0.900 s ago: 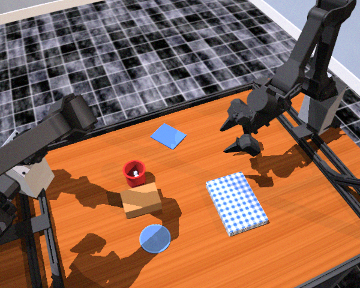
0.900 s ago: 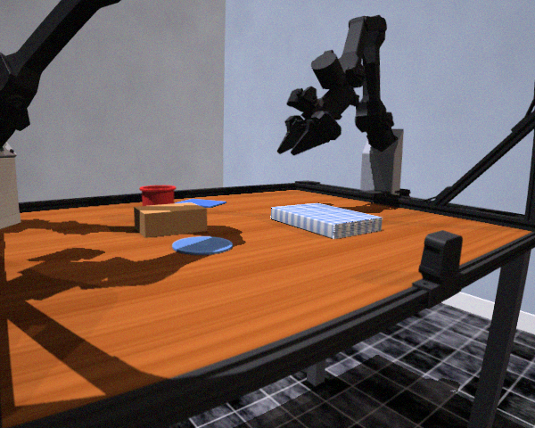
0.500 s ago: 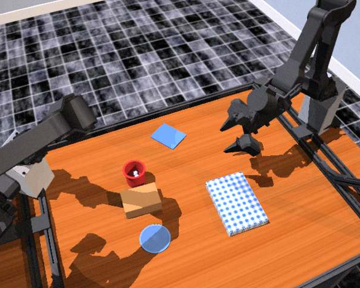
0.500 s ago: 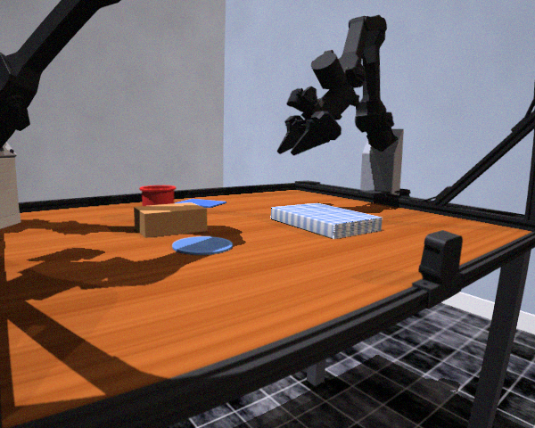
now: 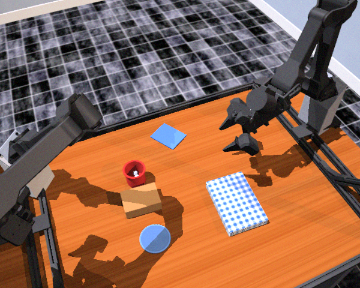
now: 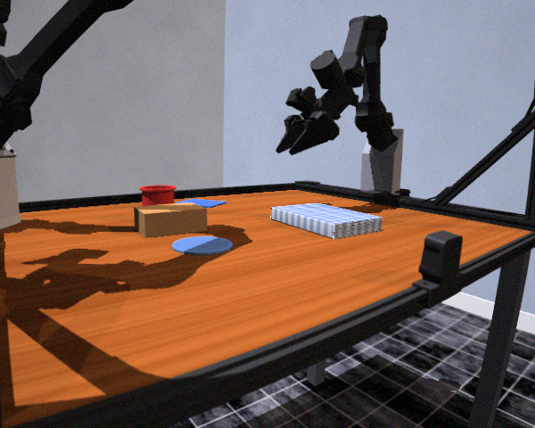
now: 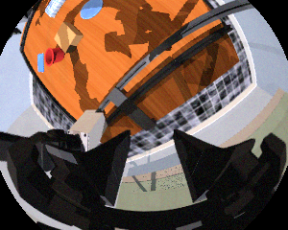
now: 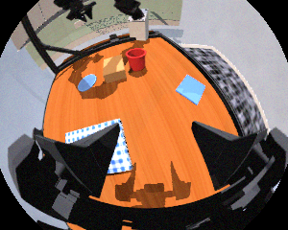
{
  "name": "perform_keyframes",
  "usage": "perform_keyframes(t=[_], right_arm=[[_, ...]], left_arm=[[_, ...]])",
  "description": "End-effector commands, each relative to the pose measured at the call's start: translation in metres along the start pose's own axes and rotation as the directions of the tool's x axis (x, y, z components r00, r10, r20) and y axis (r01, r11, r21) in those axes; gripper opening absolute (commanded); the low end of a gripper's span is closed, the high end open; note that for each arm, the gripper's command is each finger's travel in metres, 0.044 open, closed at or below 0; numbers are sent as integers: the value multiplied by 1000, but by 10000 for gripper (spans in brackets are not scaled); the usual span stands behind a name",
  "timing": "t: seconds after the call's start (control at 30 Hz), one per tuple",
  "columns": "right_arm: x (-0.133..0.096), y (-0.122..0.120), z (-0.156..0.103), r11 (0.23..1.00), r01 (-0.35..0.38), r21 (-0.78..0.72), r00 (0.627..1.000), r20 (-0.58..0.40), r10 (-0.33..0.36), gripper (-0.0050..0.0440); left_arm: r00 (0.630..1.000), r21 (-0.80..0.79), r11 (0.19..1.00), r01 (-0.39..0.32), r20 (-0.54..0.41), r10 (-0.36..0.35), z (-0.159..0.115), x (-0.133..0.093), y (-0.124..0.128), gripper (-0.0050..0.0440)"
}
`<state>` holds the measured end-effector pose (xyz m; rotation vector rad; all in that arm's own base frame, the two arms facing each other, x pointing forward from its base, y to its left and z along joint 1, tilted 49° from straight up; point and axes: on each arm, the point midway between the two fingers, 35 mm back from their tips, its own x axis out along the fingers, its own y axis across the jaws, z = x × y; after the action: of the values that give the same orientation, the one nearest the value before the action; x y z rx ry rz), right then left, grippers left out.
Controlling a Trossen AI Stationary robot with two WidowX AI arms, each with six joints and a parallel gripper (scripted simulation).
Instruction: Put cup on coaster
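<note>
A red cup (image 5: 132,171) stands upright on the orange table with white marbles (image 5: 135,173) inside. It also shows in the side view (image 6: 157,194) and the right wrist view (image 8: 136,59). A round blue coaster (image 5: 155,238) lies flat nearer the front edge, and also shows in the side view (image 6: 201,244). A tan block (image 5: 140,200) sits between the cup and the coaster, touching or nearly touching the cup. My right gripper (image 5: 227,137) hangs open and empty high above the table's far right part. My left gripper (image 7: 152,133) is held off the table's left side, fingers apart with nothing between them.
A blue-checked flat pad (image 5: 236,203) lies right of centre. A thin blue square (image 5: 168,135) lies behind the cup. Black frame rails run along the table edges, and a small black camera mount (image 6: 439,258) sits on the front rail.
</note>
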<state>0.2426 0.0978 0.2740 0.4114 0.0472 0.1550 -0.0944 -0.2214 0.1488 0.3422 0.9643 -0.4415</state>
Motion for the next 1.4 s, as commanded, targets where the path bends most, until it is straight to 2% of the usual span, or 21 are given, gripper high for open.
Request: perform_keyframes(t=[0.0,0.13,0.2,0.27,0.43,0.6,0.7,0.77,1.07,1.27,1.33,1.37], right_arm=[[2,-4,2,1000,20,1,1000,2,-20,400],[4,-7,5,999,38,2,999,6,-38,400],[4,-7,5,999,38,2,999,6,-38,400],[4,-9,6,999,47,3,999,8,-47,400],[6,-13,9,998,68,4,998,14,-68,400],[8,-18,11,996,90,5,996,19,-90,400],[9,-20,13,995,102,6,994,22,-103,400],[9,-20,13,995,102,6,994,22,-103,400],[11,-28,18,990,141,9,990,31,-141,400],[12,-32,21,988,156,12,987,35,-156,400],[12,-32,21,988,156,12,987,35,-156,400],[12,-31,21,988,153,13,988,35,-153,400]], left_arm=[[993,-123,991,-44,-113,30,27,21,8,136],[978,-252,965,-75,-209,22,51,39,18,135],[978,-252,965,-75,-209,22,51,39,18,135],[968,-316,945,-87,-249,5,63,47,24,135],[946,-471,876,-101,-318,-62,93,66,42,135],[930,-613,785,-93,-334,-151,122,81,65,135],[926,-689,720,-78,-319,-204,138,88,81,135],[926,-689,720,-78,-319,-204,138,88,81,135],[930,-870,492,15,-169,-327,184,102,144,135],[940,-933,344,104,-21,-341,205,103,192,135],[940,-933,344,104,-21,-341,205,103,192,135],[942,-942,315,116,4,-334,208,103,202,135]])
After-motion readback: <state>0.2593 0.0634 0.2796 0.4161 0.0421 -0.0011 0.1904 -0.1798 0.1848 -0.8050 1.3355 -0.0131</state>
